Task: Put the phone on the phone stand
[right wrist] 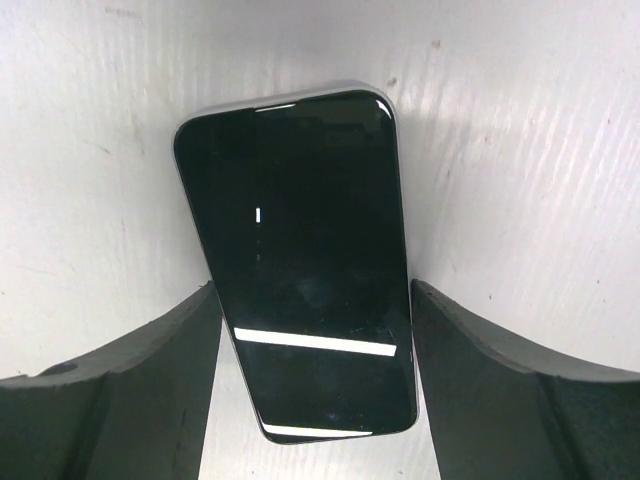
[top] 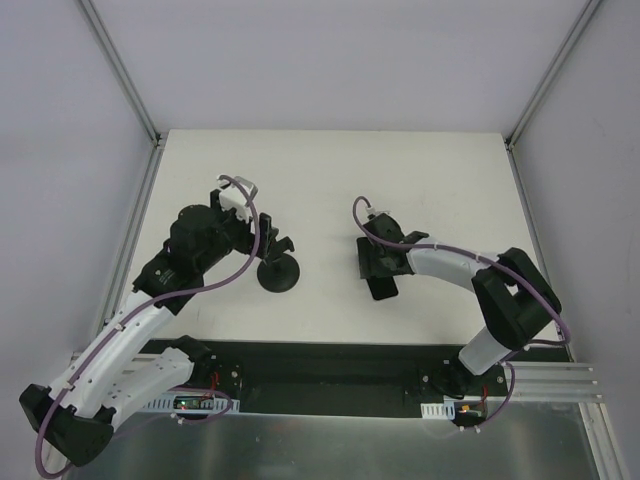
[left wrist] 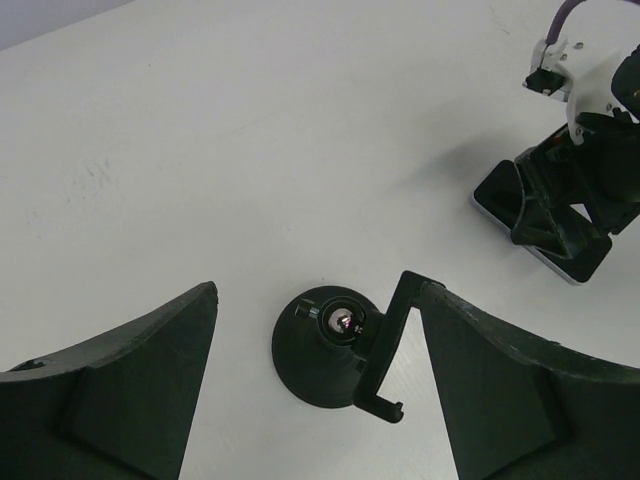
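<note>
**Phone lying flat between the right pincer's closed fingers**

I am looking at the matt white tabletop (top: 330,170), which is carrying everything. Both white-and-black arms are reaching out over it, well apart from each other.

The right gripper (right wrist: 312,300) is hanging low over the thin glossy black phone with rounded corners and a silvery rim (right wrist: 300,260). The phone is lying flat on the table, screen up, and its near half is sitting between the two black fingers (right wrist: 130,390). Those jaws are closed on it. One finger is resting against each of the phone's long edges.

The left gripper (left wrist: 318,295) is standing wide apart. On its side of the table is the small black phone stand with a round disc base (left wrist: 325,355). I cannot tell whether the stand's cradle arm and either finger are touching.
</note>
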You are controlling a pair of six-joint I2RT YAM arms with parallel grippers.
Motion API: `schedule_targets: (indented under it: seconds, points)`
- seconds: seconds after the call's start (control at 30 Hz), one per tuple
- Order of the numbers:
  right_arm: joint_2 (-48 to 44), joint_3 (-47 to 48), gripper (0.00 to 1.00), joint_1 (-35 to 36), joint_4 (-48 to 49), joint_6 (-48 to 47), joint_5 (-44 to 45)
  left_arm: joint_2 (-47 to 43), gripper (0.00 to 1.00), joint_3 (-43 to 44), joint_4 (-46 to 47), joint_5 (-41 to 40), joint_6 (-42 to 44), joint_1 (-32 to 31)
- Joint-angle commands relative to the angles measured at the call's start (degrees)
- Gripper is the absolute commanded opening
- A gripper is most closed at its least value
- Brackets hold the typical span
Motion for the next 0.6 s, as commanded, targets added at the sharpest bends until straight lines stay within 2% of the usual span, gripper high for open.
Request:
schedule_targets:
  seconds: [0.0,0.07,0.17,0.27,0.57]
  points:
    - [-4.5,-3.67,0.01,1.22,0.45,2.09,2.13,-3.36,0.81,-0.28,3.58,2.42,-6.68,-0.74]
    - [-6.86,-5.42,0.01,1.57,1.06,1.65,3.19,-5.55,0.81,-0.98,3.49,4.45,-10.73,-0.74]
    - [-10.38,-8.59,0.01,1.49,3.7,0.86,4.68,-9.24,0.8,-2.83,3.14,8.23,-22.48,-0.74]
    - [-14.07,-12.09,0.01,1.49,7.38,-0.1,5.04,-12.15,0.8,-3.97,2.78,12.62,-30.14,-0.65]
    - [-24.71,-21.24,0.01,1.58,22.06,-2.22,4.16,-8.64,0.74,-0.11,-0.12,28.17,-40.79,-0.91]
